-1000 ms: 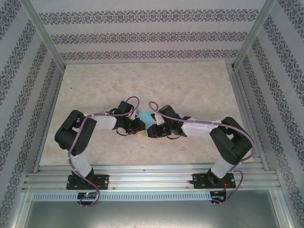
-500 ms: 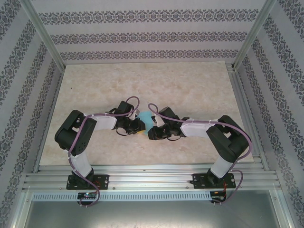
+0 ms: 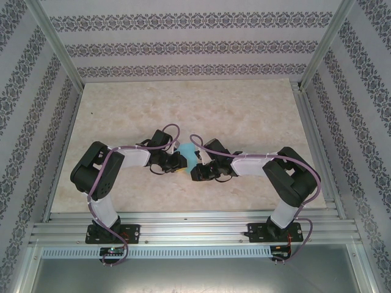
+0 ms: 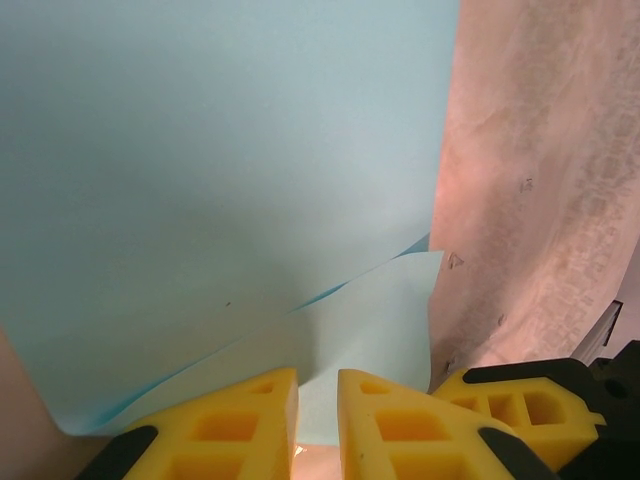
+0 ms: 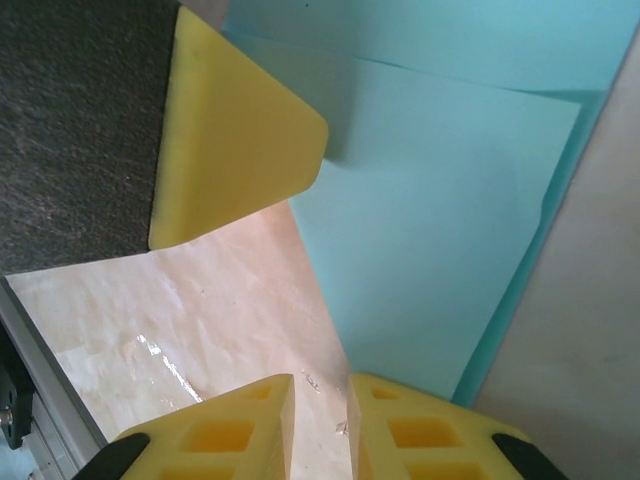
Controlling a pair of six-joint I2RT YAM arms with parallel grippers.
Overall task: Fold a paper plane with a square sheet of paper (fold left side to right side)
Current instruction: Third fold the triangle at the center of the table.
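Where the two arms bend inward and meet at the middle of the table (image 3: 244,110), the square sheet of paper (image 3: 188,154) lies in layers between them, with the left gripper (image 3: 179,162) at its left edge and the right gripper (image 3: 194,168) at its near right. From above, the blue that shows is a small patch a little longer from far to near than from left to right. The grippers cover the rest, so its true long axis cannot be told, and no pointed end shows.

On the left wrist view the paper (image 4: 220,150) lies in two layers, a paler flap over a broader one. The left gripper (image 4: 318,375) has its yellow fingers nearly together, with the flap running into the narrow slit. Whether they clamp it cannot be told. One finger (image 4: 520,395) of the right gripper sits just beside them.

On the right wrist view the paper (image 5: 440,220) again shows two layers, a darker rim edging the pale one. The right gripper (image 5: 320,380) has only a slim gap, with bare table in it and the paper's edge just beside one finger; a grip cannot be told. A left finger (image 5: 230,140) rests over the sheet's corner.
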